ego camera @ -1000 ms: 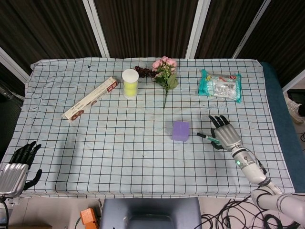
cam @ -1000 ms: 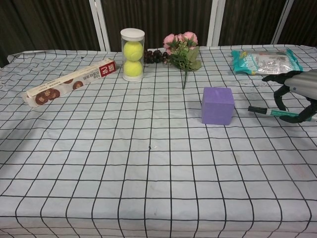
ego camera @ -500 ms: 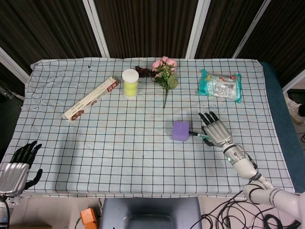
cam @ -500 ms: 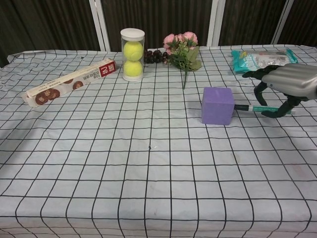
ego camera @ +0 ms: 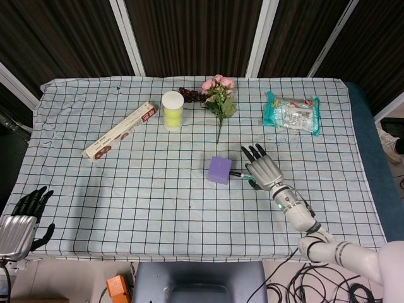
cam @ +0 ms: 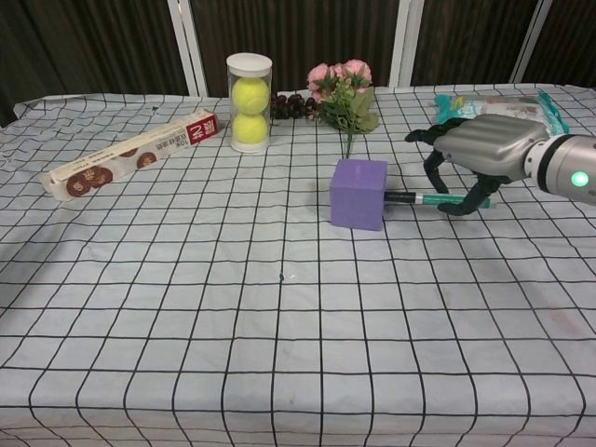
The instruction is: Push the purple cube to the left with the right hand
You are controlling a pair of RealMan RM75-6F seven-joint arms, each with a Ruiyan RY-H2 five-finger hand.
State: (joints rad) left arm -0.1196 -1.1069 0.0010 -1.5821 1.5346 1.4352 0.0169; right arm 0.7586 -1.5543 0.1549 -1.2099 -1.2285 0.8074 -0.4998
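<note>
Shifted leftward since a second ago: purple cube (ego camera: 220, 170), pen (cam: 430, 198) and right hand (ego camera: 262, 170) together; cube now lies on the checked tablecloth (ego camera: 158, 208) below the flower stem, near the table's middle

Right hand: fingers (cam: 430, 136) curved downward over the pen, thumb under the palm beside the pen's teal end; whether the pen is pinched or only lies under the hand cannot be told. Pen's dark tip touches the cube's right face; no finger touches the cube, which sits just left of the fingertips

Left hand (ego camera: 22, 222): at the table's near left corner, dark fingers spread, holding nothing; cut off by the frame edge in the head view, absent from the chest view

Other items: biscuit box (ego camera: 120, 130), tennis ball tube (cam: 250, 90), flowers (cam: 343, 93), grapes (ego camera: 189, 95) partly hidden behind the flowers, snack packet (ego camera: 291, 113)
</note>
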